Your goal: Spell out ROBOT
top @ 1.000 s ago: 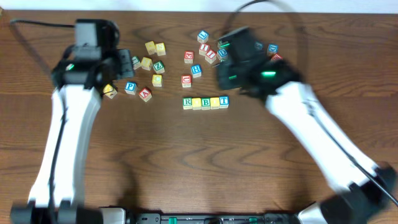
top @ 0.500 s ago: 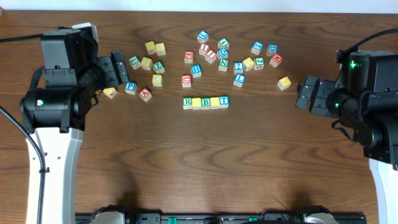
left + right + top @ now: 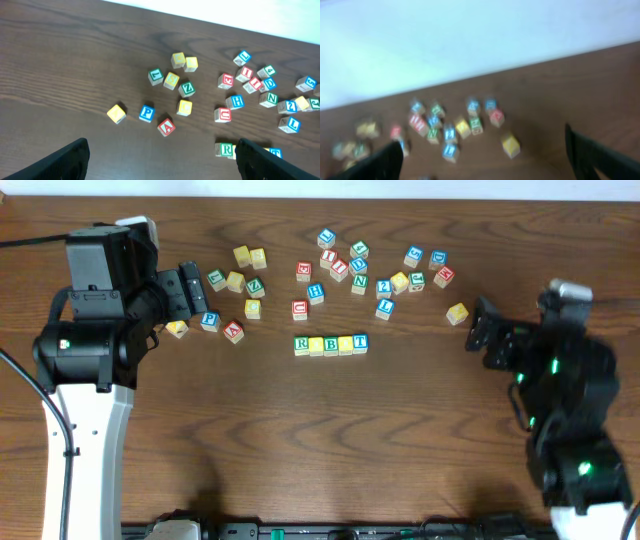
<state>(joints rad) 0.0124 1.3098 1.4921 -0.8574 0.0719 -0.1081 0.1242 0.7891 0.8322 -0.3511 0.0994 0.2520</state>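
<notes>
From above, we've got the left gripper (image 3: 197,292) with its black fingers spread and nothing between them. The row of five small wooden letter blocks (image 3: 331,344) lies ahead of it and off to one side on the dark wooden table (image 3: 300,440). It starts with R, has B in the middle and ends with T, and we can't read the two yellow ones between. The right gripper (image 3: 478,328) is well apart from that row, jaws parted and empty. A yellow wooden cube (image 3: 457,313) sits near its tips.

Over to the left wrist: the fingers (image 3: 65,160) fill the bottom corners, wide apart. The green-lettered R block (image 3: 226,149) sits just inside the far finger, and a red-lettered A block (image 3: 166,127) lies dead ahead.

Right wrist now, and it's blurred. The dark fingers (image 3: 592,152) stand wide apart, with the yellow wooden cube (image 3: 511,145) ahead between them. The letters beyond are unreadable.
</notes>
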